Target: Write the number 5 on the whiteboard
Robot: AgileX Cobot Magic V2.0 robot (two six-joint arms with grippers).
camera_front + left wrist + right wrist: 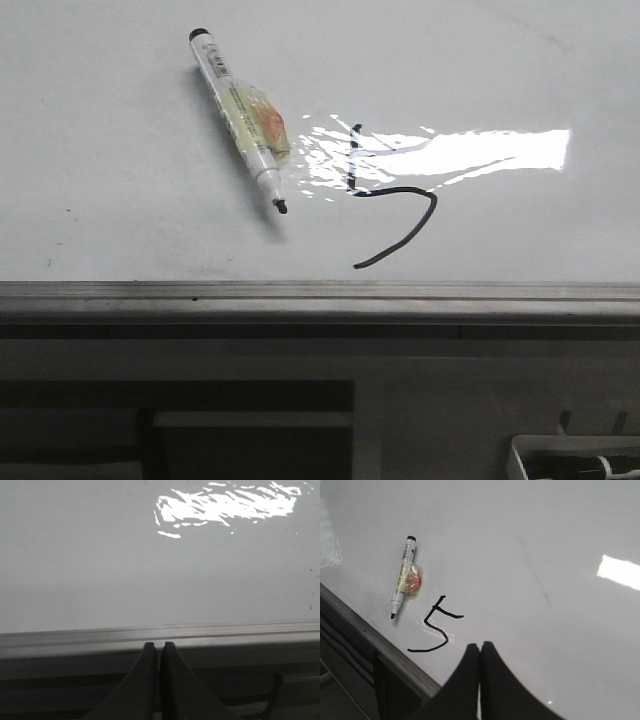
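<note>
Where the front view looks over the whiteboard (120,200), the number 5 (385,205) is seen drawn in thin black line near the board's grey edge strip (320,293). Its upright stroke is partly washed out by a bright patch of glare (470,152), and its hook ends in a tail that points toward the strip. A marker pen (240,115) is laid flat on the board just beside the number 5, on the side away from the glare, with its uncapped black tip turned toward the strip and a clear wrapping with an orange spot bound around its barrel. Neither gripper is shown in this view.

In the left wrist view, the left gripper (159,647) is shown with its two dark fingers pressed together and nothing held between them. The fingertips are seen in front of the edge strip (160,635), beyond which only bare board (100,570) and glare (225,502) are visible.

In the right wrist view, the right gripper (480,647) is likewise shown closed and empty, its fingertips close to the number 5 (436,627) but not touching it. Here a short top bar is seen joined to the upright stroke. The marker pen (402,575) is shown just beside the number 5, apart from the gripper, and the edge strip (375,647) is shown running past both.
</note>
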